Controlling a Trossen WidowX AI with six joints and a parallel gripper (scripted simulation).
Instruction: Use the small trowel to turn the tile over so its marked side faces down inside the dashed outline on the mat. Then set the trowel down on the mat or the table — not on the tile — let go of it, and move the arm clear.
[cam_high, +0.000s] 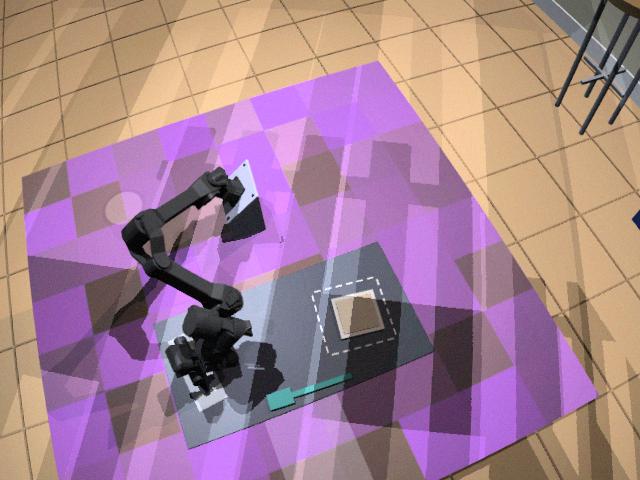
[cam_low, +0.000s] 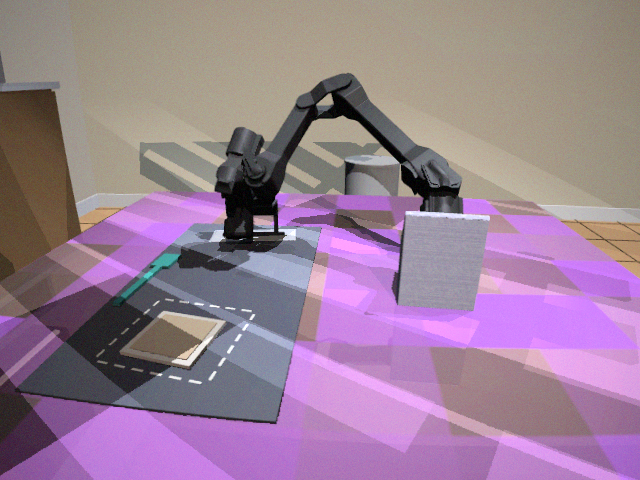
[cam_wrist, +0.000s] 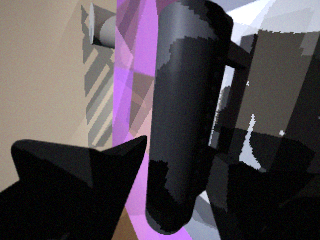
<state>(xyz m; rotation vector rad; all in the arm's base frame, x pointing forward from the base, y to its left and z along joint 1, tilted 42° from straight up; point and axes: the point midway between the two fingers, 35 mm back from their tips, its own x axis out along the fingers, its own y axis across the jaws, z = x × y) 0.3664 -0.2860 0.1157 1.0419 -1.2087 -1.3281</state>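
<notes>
Right of centre in the top view, the tile (cam_high: 357, 314) (cam_low: 173, 338) lies flat inside the dashed outline (cam_high: 376, 277) (cam_low: 195, 382); whether its marked side faces down, I can't tell. The trowel (cam_high: 210, 399) (cam_low: 219, 235) (cam_wrist: 182, 110) looks set down, lower left — gripper (cam_high: 202, 383) (cam_low: 251, 235) (cam_wrist: 171, 143) part-open around its handle; moving clear remains.

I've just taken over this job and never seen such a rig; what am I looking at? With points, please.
The machine is one black jointed arm (cam_high: 183, 285) (cam_low: 381, 124) ending in a gripper (cam_high: 199, 374) (cam_low: 248, 211) (cam_wrist: 171, 143). One picture looks down from above, one looks across from the side, and the third is taken from the arm's wrist. On the dark mat (cam_high: 289, 310) (cam_low: 268, 361) lie a square tile (cam_high: 356, 314) (cam_low: 175, 335), inside a dashed outline (cam_high: 314, 292) (cam_low: 251, 311), and a green spatula (cam_high: 280, 398) (cam_low: 168, 261). A pale trowel (cam_high: 210, 399) (cam_low: 289, 235) appears to rest at the mat's far end. The gripper's fingers stand open around its handle (cam_wrist: 177, 100), so nothing seems firmly held.
</notes>
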